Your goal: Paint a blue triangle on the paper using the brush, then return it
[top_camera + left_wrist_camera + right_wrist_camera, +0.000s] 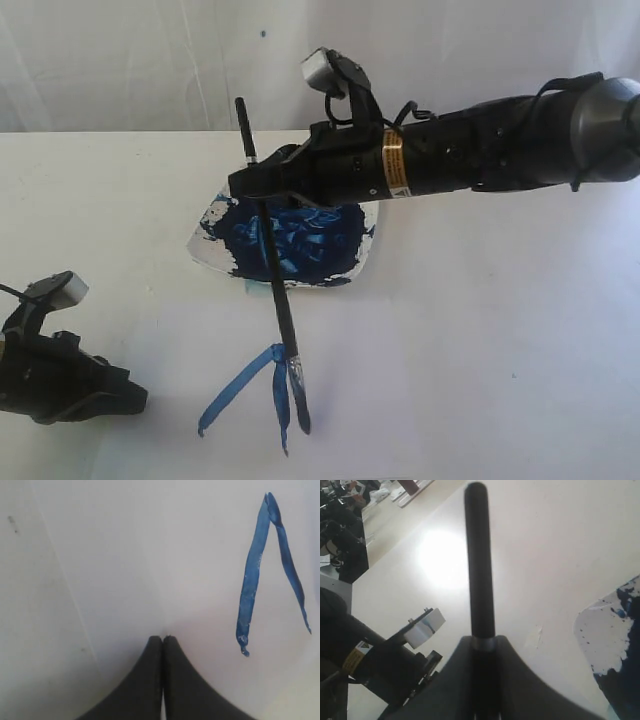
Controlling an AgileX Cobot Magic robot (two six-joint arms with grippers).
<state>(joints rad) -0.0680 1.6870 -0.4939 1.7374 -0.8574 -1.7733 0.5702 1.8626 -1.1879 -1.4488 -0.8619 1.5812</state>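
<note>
My right gripper (247,183) (483,641) is shut on the brush (281,295) (479,570) at the upper part of its thin black handle. The brush slants down over the plate, and its dark tip (299,392) is at the paper (430,380) (165,555). The blue triangle (243,385) (256,575) shows as two uneven blue strokes that meet in a point and spread apart. The tip lies beside the right stroke. My left gripper (140,400) (163,638) is shut and holds nothing, low over the paper to the left of the strokes.
A white square plate (207,216) (600,630) smeared with dark blue paint lies behind the strokes, under the right arm (480,150). The left arm's body (50,375) sits at the front left corner. A white backdrop closes the far side.
</note>
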